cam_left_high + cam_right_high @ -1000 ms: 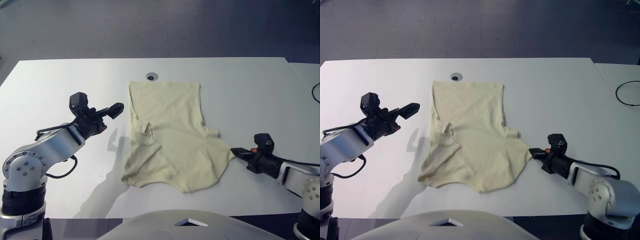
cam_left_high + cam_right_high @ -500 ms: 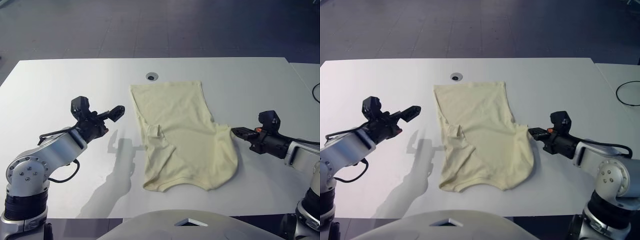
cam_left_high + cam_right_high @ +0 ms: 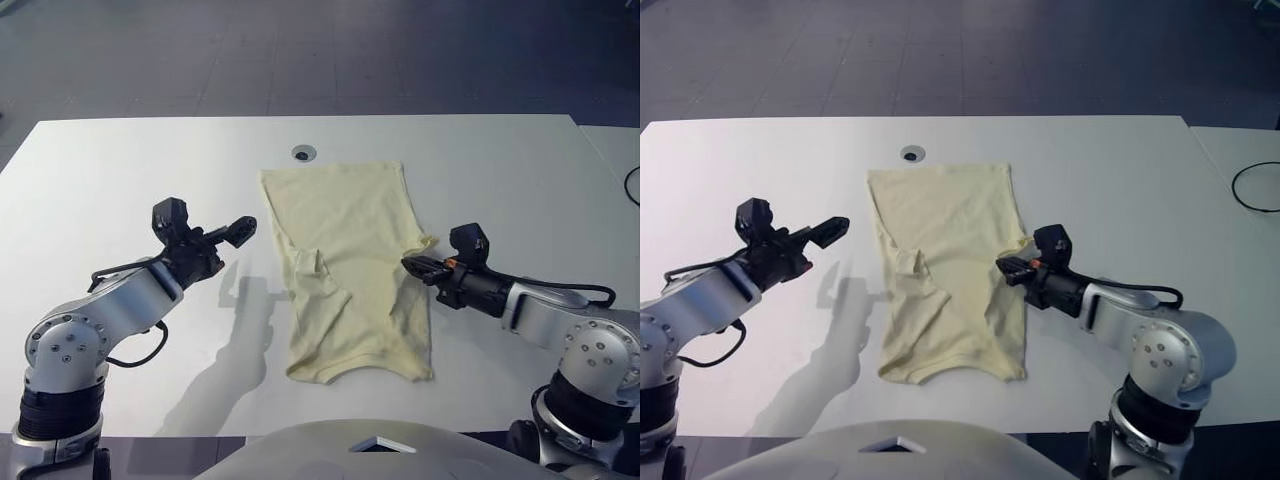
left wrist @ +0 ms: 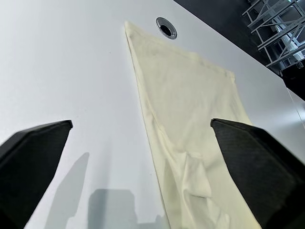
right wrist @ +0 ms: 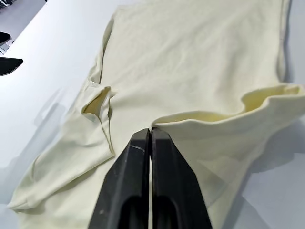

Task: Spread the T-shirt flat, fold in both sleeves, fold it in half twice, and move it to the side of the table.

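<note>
The pale yellow T-shirt [image 3: 345, 260] lies in the middle of the white table [image 3: 120, 170]. Its long axis runs from 12 o'clock, where its straight edge stops just short of the round table port [image 3: 303, 153], down to 6 o'clock at the edge nearest the robot. The right gripper [image 3: 408, 265] sits on the shirt's 3 o'clock flank and points toward 9 o'clock. Its jaws are pressed together on a raised fold of the right-hand cloth, and the wrist view shows that fold curling up to the closed tips with the shirt body spread beyond them. On the 9 o'clock side a small sleeve flap [image 3: 308, 264] is already turned in onto the body. The left gripper [image 3: 240, 228] hovers above bare table near the shirt at 9 o'clock, released, jaws wide apart and holding nothing. The coming move seems to turn on one thing: the pinched fold has to travel across the long axis, from 3 toward 9 o'clock, and be laid down parallel to that axis. The right arm is the one in contact, so the placing is likely its job. The left arm is close enough to press the cloth flat if the edge springs back.
</note>
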